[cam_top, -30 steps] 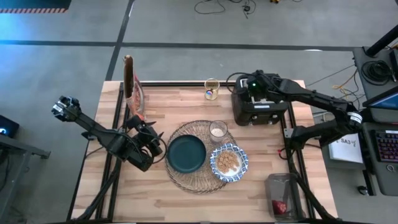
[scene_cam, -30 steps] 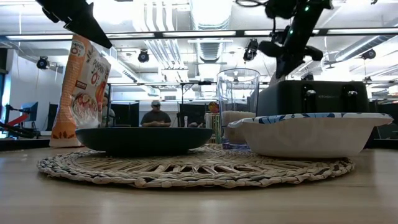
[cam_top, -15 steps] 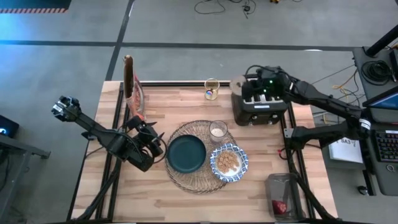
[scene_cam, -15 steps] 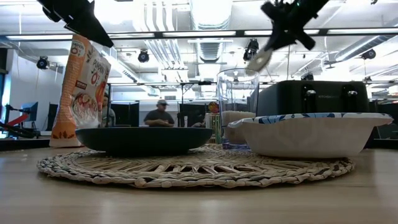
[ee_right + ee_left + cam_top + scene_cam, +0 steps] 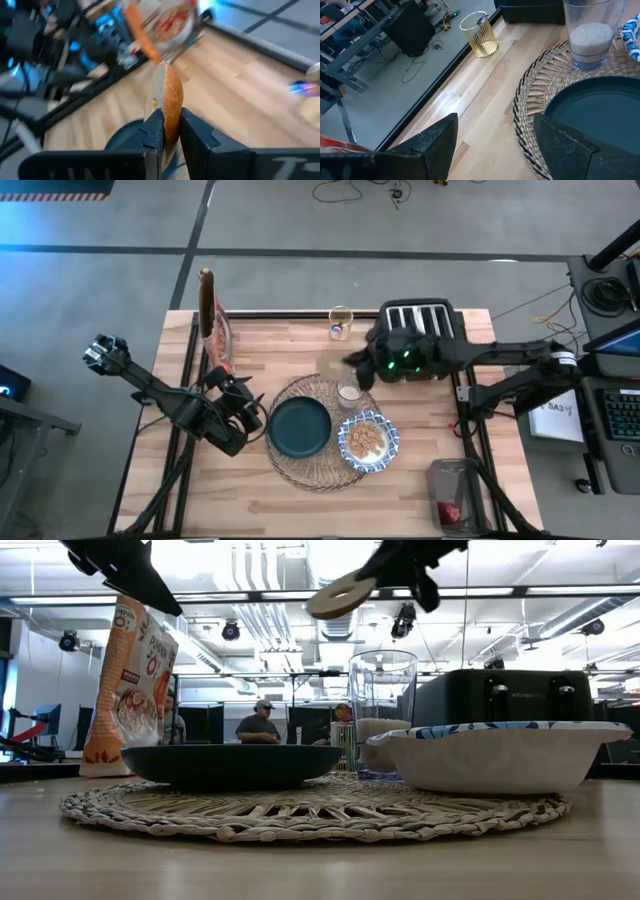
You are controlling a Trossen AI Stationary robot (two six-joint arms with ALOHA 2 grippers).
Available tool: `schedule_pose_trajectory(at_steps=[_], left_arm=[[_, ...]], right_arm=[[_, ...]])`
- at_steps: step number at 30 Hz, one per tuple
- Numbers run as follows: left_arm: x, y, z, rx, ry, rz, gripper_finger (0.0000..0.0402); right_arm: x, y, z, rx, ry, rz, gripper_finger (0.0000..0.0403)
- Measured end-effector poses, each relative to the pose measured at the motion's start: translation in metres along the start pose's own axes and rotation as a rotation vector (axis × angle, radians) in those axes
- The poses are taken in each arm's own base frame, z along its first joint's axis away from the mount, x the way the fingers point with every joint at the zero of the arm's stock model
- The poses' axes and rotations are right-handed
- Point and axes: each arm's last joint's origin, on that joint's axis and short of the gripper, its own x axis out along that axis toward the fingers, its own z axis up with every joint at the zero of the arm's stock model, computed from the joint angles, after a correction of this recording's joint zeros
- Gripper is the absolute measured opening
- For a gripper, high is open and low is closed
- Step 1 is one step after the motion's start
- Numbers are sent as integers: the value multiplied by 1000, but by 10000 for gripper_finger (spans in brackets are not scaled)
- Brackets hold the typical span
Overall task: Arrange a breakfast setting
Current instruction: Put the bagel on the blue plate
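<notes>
From where I work, some lettering I can make out is on the cereal bag (image 5: 128,680): a large red-orange "O" with an apostrophe-like mark, under smaller words too blurred to read, possibly a brand name.

Dark teal plate (image 5: 300,427), blue-and-white patterned bowl (image 5: 368,442), tan woven placemat (image 5: 312,473), golden-brown bread ring (image 5: 167,107), black toaster (image 5: 421,317).

Right end effector (image 5: 167,131) clamped; left (image 5: 495,140) agape.
</notes>
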Motion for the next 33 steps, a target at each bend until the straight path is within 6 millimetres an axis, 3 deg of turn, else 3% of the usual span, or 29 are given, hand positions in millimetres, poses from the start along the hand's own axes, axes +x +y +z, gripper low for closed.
schedule_pose_trajectory(at_steps=[7, 14, 33], left_arm=[[-1, -1, 0, 1, 4, -8, 242], [-2, -1, -1, 7, 7, -19, 242], [-2, -1, -1, 3, 8, -23, 242]], right_arm=[[37, 28, -32, -49, 63, 67, 43], [58, 38, -53, -79, 108, 64, 43], [75, 65, -92, -480, 179, 168, 43]])
